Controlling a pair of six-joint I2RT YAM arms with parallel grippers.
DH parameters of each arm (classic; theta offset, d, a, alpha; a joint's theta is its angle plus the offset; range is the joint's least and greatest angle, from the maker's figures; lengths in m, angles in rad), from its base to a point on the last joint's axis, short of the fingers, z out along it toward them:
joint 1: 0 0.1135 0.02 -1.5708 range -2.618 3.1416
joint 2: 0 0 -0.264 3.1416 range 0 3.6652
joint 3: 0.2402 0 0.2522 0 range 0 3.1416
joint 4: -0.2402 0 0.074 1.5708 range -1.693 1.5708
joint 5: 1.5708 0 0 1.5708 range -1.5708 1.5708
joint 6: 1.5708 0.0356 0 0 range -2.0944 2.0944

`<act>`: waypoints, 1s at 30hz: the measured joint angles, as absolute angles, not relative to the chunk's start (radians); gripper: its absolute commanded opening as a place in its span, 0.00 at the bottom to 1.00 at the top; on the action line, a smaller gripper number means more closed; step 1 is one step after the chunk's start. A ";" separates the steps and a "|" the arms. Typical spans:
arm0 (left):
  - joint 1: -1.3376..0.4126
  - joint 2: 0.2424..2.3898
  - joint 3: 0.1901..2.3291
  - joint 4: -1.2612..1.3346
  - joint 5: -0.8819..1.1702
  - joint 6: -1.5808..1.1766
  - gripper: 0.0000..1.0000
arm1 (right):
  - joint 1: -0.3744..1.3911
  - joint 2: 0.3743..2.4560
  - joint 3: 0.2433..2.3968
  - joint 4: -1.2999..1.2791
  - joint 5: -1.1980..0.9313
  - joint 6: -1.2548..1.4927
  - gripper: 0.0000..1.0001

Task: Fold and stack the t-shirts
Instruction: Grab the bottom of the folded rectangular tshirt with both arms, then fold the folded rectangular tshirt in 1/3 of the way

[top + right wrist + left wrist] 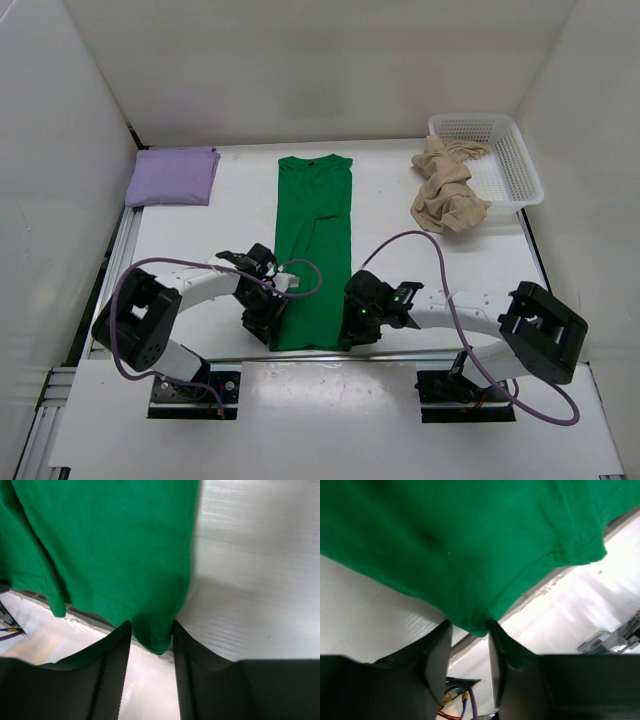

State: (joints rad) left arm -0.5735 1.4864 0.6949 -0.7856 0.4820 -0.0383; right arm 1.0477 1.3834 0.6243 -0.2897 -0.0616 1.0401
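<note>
Watching grip: left gripper (470, 652) and right gripper (151, 652) each pinch a hem corner of the green shirt (313, 250).
Your risk: uneven lift skews the fold.

A white mesh basket (520, 165) sits at the white table's (400, 200) far right corner.

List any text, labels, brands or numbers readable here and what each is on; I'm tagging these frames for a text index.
None can be read in any view.
green t-shirt: plain, no print or tag visible.
lavender t-shirt, beige t-shirt, white basket: no markings seen.
Arms: no legible lettering.
</note>
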 measured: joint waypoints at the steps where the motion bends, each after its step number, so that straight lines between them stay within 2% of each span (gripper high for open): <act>1: -0.574 1.486 0.694 -0.785 0.479 -0.037 0.43 | 1.048 1.387 0.625 -0.290 -0.060 1.039 0.38; 3: -0.574 1.487 0.693 -0.780 0.471 -0.036 0.37 | 1.048 1.390 0.625 -0.291 -0.058 1.038 0.29; 7: -0.573 1.494 0.689 -0.761 0.454 -0.033 0.12 | 1.048 1.396 0.625 -0.299 -0.049 1.035 0.17; 8: -0.574 1.497 0.689 -0.754 0.455 -0.034 0.10 | 1.048 1.397 0.625 -0.301 -0.047 1.033 0.13; 12: -0.574 1.495 0.690 -0.747 0.457 -0.034 0.10 | 1.048 1.398 0.643 -0.323 -0.039 1.012 0.01; 20: -0.574 1.426 0.777 -0.762 0.375 -0.018 0.10 | 1.030 1.363 0.780 -0.446 0.027 0.942 0.01; 26: -0.502 1.384 0.979 -0.806 0.348 -0.011 0.10 | 0.872 1.374 0.958 -0.500 0.034 0.841 0.01; 30: -0.418 1.440 1.119 -0.807 0.336 -0.008 0.10 | 0.743 1.481 1.101 -0.523 0.014 0.745 0.01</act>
